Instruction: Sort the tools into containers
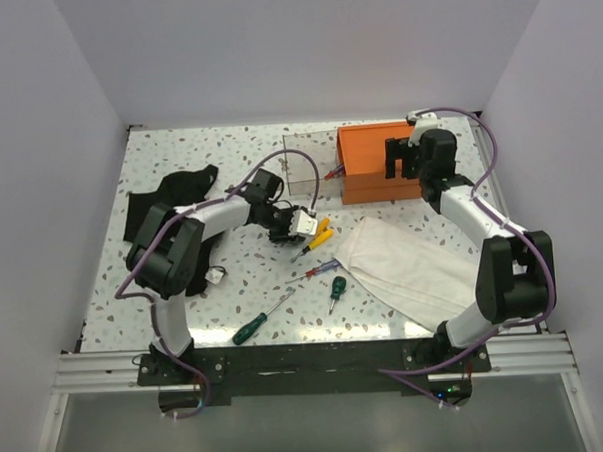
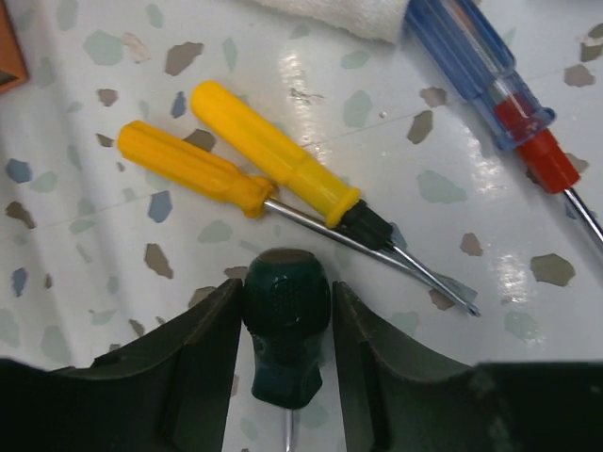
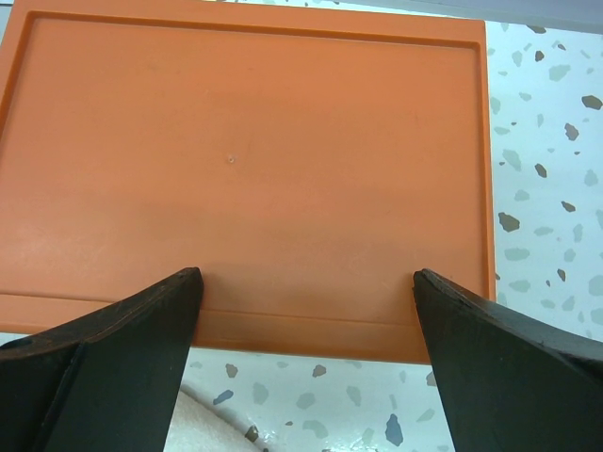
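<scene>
Left wrist view: left pincer (image 2: pixel 285 292) closing around stubby green-handled screwdriver (image 2: pixel 285 330), mid-table, near two yellow-handled screwdrivers (image 2: pixel 273 151). Probably light, rigid; textured handle is the best grip pt. Right pincer (image 3: pixel 306 278) released, spread over orange box (image 3: pixel 254 141). Glossy terrazzo table (image 2: pixel 94 235) looks slick; white walls (image 1: pixel 274 47) close.

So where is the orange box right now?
In the top view the orange box sits toward the far right of the table, beneath the open right claw, with the white cloth on its near side.
</scene>
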Motion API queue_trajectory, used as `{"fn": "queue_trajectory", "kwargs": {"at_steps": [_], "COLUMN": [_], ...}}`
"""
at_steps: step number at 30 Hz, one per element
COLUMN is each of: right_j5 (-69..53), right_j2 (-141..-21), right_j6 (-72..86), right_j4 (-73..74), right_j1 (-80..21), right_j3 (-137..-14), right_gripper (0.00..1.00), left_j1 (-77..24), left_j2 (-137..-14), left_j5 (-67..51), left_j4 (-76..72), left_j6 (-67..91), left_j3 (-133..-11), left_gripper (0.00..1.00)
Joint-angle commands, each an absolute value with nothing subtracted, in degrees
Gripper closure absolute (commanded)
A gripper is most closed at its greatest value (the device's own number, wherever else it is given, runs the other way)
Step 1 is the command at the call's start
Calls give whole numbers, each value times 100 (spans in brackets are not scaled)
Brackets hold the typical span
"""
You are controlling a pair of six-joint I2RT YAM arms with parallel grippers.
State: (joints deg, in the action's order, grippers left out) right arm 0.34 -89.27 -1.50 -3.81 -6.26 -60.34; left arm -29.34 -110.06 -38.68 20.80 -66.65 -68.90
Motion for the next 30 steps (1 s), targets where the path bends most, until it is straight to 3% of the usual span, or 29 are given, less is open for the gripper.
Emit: {"fn": "queue_trajectory", "kwargs": {"at_steps": [1, 7, 11, 13, 14, 17, 26, 28, 30], "right_j5": [18, 18, 18, 18, 18, 18, 26, 26, 18], "right_j2": [-9009, -9079, -9114, -9123, -9114, -9097, -8983, -8956, -8895], "right_j6": [-378, -369, -369, -369, -378, -360, -369, -387, -422], "right_j4": [976, 967, 993, 1011, 1011, 985, 940, 940, 949], "right_j1": [-624, -624, -624, -633, -624, -624, -624, -624, -615], "right_j3": [-5651, -5669, -5704, -5713, -5704, -5652, -5625, -5625, -5599], "right_gripper": [2, 2, 2, 2, 2, 2, 2, 2, 2], "left_j1": [-2962, -2962, -2953, -2953, -2953, -2962, -2953, -2953, -2962], "left_j2": [-11162, -10532, -9512, -8890, -8729, -8543, -10229, -10677, -10862], "left_j5": [-4087, -4086, -5078, -5447, -5414, -4792, -3999, -3833, -3744], "left_j4": [3594, 3253, 2753, 1386, 83, -1805, -1996, -1864, -1828], "left_j6": [-7419, -6944, -5991, -4980, -3861, -2527, -2278, -2163, -2005], "left_j3": [-7242, -7049, -7136, -7111, -7006, -7004, -8277, -8568, -8824], "left_gripper": [55, 87, 94, 97, 97, 99, 98, 91, 76]}}
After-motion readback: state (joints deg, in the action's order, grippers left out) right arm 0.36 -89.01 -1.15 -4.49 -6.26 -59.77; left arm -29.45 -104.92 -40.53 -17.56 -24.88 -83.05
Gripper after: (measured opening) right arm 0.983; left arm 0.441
